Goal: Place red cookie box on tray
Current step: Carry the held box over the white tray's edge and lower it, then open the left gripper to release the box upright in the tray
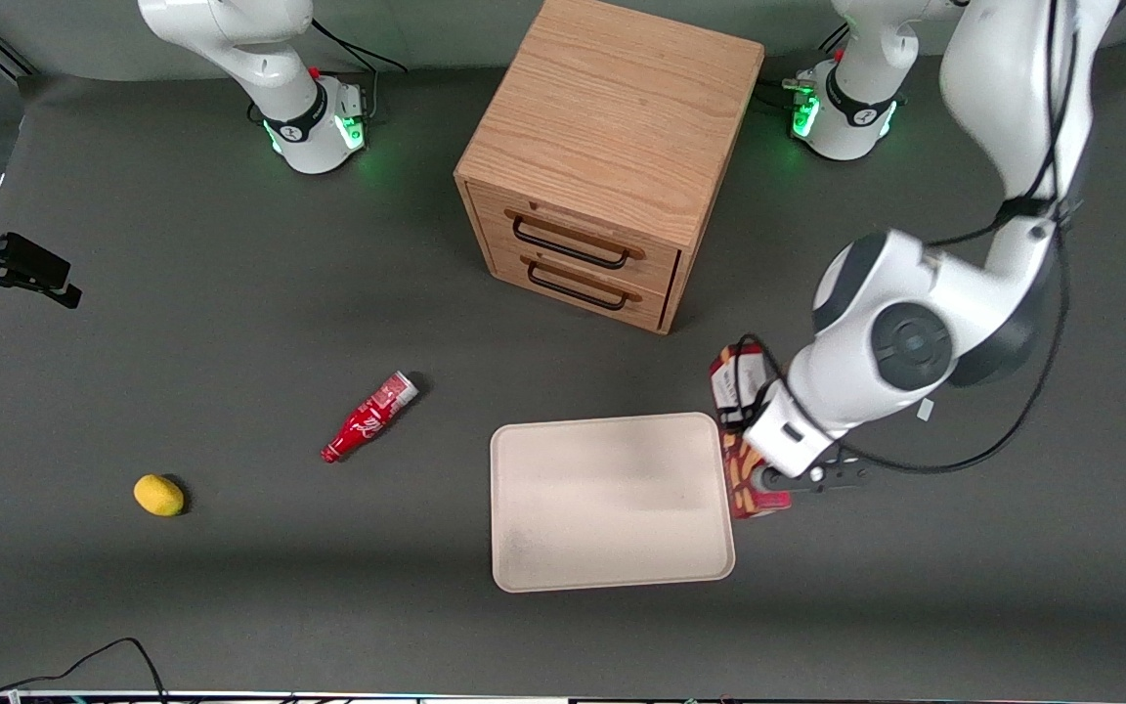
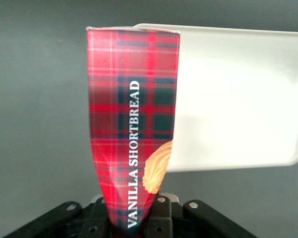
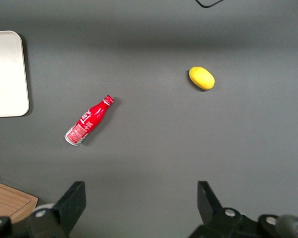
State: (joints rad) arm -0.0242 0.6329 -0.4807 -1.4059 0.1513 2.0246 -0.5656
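My left gripper (image 1: 766, 460) is shut on the red cookie box (image 1: 741, 489), a slim tartan box with golden cookie pictures. The box sits right at the edge of the cream tray (image 1: 612, 499) that faces the working arm's end, its white end (image 1: 731, 383) pointing toward the drawer cabinet. The wrist and arm cover its middle. In the left wrist view the box (image 2: 134, 124) stands out from between the gripper (image 2: 132, 220) fingers, and its side overlaps a corner of the tray (image 2: 238, 99). Nothing lies on the tray.
A wooden two-drawer cabinet (image 1: 612, 156) stands farther from the front camera than the tray. A red bottle (image 1: 368, 416) lies toward the parked arm's end, with a yellow fruit (image 1: 158, 495) further that way. The right wrist view shows the bottle (image 3: 88, 121), the fruit (image 3: 202, 78) and the tray's edge (image 3: 5, 74).
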